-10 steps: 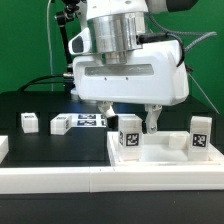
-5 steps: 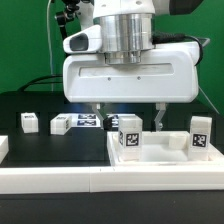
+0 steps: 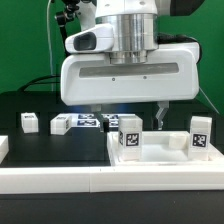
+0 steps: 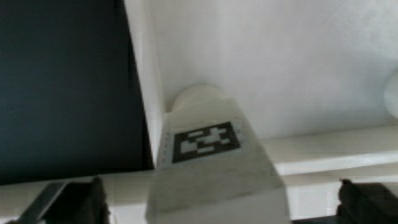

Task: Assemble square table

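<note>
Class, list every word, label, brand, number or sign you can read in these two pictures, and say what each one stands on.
No readable words, brands or numbers in either view.
Square black-and-white tags, patterns rather than text, stand on: middle leg, right leg, far-left leg, second leg.
Marker board: tags too small to make out.

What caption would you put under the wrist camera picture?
Open gripper lined up either side of an upright white table leg with a black-and-white tag.
</note>
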Robot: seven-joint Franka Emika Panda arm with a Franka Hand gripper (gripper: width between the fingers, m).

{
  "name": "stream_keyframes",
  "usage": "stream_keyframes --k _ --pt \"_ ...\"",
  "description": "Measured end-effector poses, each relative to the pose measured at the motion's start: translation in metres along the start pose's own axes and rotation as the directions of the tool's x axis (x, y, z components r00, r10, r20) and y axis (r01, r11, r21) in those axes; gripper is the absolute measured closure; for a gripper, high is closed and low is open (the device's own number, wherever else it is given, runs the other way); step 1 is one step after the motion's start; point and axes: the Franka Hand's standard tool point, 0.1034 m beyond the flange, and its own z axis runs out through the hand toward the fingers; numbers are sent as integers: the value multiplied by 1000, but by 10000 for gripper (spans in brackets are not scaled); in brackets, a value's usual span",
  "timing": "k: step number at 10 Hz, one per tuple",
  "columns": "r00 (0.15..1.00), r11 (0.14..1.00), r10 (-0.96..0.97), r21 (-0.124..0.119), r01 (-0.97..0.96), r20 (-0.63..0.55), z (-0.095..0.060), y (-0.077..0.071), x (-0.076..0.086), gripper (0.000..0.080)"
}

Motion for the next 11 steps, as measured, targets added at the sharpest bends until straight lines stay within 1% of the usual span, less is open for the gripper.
stream_keyframes --k 1,2,3,4,7,9,11 --pt "1000 1000 2 0 -2 0 0 0 0 180" --pt "1000 1000 2 0 -2 0 0 0 0 360" --pt "1000 1000 2 0 -2 0 0 0 0 360" --pt "1000 1000 15 0 -15 0 0 1 0 513" --pt "998 998 63 3 -63 -1 0 1 0 511" --pt "963 963 271 15 -270 -10 0 2 -1 511" --pt "892 892 451 36 -450 -15 1 3 -2 511"
